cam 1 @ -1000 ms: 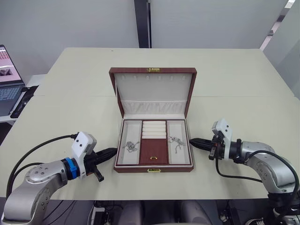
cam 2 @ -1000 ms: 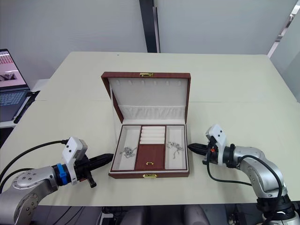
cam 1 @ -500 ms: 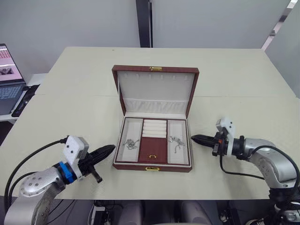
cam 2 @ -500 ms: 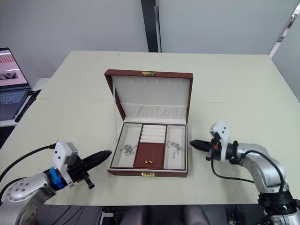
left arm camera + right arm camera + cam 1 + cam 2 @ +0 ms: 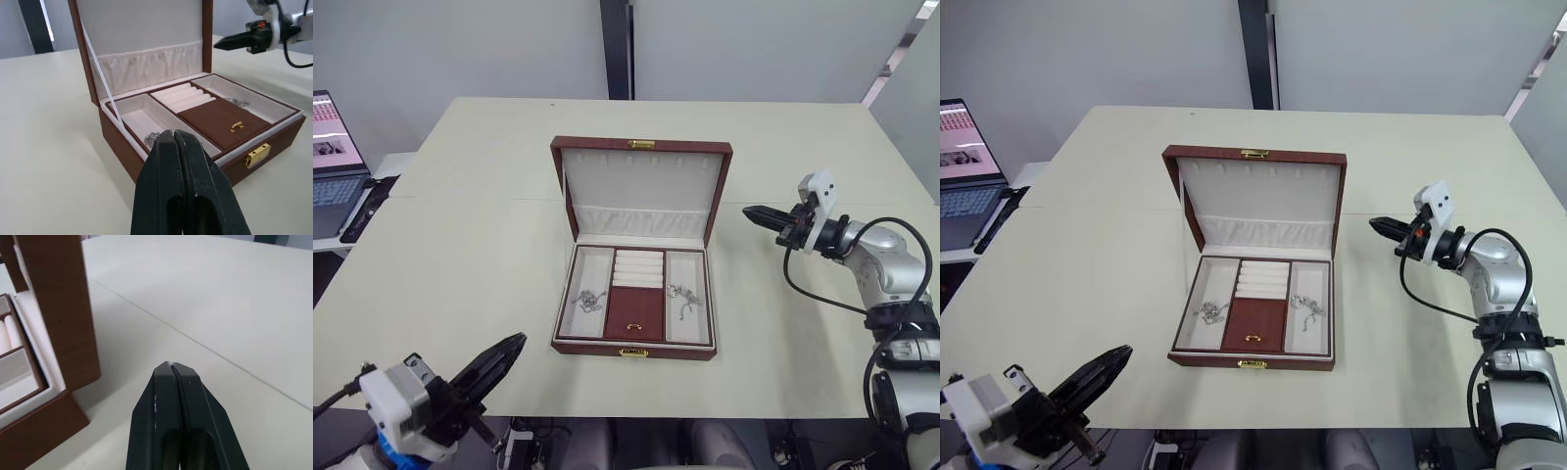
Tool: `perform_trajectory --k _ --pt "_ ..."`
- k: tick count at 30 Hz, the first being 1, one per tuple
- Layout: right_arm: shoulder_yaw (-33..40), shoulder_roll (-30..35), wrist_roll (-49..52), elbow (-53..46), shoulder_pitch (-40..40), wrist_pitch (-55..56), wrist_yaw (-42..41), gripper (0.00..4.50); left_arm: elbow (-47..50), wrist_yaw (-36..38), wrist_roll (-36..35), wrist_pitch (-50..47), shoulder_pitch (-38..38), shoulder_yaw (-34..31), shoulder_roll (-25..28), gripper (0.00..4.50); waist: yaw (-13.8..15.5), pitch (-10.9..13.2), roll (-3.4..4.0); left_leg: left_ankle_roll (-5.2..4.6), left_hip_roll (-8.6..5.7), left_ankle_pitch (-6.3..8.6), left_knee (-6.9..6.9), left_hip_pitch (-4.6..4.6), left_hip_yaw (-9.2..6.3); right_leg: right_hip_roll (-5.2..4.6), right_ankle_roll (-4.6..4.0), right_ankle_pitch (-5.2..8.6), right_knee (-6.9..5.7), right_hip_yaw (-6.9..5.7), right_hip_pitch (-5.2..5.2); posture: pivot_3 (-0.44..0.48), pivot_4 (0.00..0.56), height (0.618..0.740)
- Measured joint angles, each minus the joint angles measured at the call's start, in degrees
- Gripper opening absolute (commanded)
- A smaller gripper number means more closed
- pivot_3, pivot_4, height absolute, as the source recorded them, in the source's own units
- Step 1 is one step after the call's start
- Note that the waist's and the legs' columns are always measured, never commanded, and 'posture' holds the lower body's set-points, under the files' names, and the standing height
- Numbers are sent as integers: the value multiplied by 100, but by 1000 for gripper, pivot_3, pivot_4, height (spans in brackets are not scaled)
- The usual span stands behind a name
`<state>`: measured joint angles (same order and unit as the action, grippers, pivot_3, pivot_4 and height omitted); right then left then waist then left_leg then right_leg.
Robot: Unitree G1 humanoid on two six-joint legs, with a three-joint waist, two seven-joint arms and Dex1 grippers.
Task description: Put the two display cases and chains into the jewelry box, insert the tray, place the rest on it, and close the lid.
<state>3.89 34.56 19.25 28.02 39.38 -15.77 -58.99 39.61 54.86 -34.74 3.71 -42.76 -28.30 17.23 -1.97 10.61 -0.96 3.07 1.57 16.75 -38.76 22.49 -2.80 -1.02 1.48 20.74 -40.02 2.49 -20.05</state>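
The reddish-brown jewelry box (image 5: 633, 348) stands open at the table's middle, its lid (image 5: 641, 191) upright behind it. The tray (image 5: 636, 311) sits inside the box. Silver chains lie in its left section (image 5: 588, 301) and its right section (image 5: 682, 297). The two display cases are hidden. My left gripper (image 5: 516, 340) is shut and empty, raised over the table's front edge, left of the box and pointing toward it. My right gripper (image 5: 749, 211) is shut and empty, held right of the lid with its tip toward the lid's right edge, a gap between them.
A laptop (image 5: 328, 157) sits on a side surface at the far left. A dark pillar (image 5: 617, 49) rises behind the table. Bare tabletop (image 5: 460, 245) lies on both sides of the box.
My left gripper drew back from the box's left side to the front edge. My right gripper moved from beside the tray back to beside the lid. The camera view shifted slightly.
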Motion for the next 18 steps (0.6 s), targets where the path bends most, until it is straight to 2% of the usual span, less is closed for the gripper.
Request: perform_trajectory --k 4,12,18 --pt "-52 -268 -228 1022 661 555 21 14 459 -308 226 317 -252 363 -401 0 -31 1 -1 -4 3 2 0 1 5 1 3 -5 4 6 -2 0 150 740" --pt "-48 -719 -452 2449 1773 1338 158 14 975 -842 589 343 -373 768 -339 0 -83 3 3 -4 1 2 0 6 4 0 2 -5 4 5 -4 0 150 740" --pt "-46 -971 -468 2958 2235 1545 -63 14 1281 -1258 744 223 -371 1066 -158 0 -110 6 8 -4 8 2 2 5 1 3 1 -6 -2 3 -7 0 150 740"
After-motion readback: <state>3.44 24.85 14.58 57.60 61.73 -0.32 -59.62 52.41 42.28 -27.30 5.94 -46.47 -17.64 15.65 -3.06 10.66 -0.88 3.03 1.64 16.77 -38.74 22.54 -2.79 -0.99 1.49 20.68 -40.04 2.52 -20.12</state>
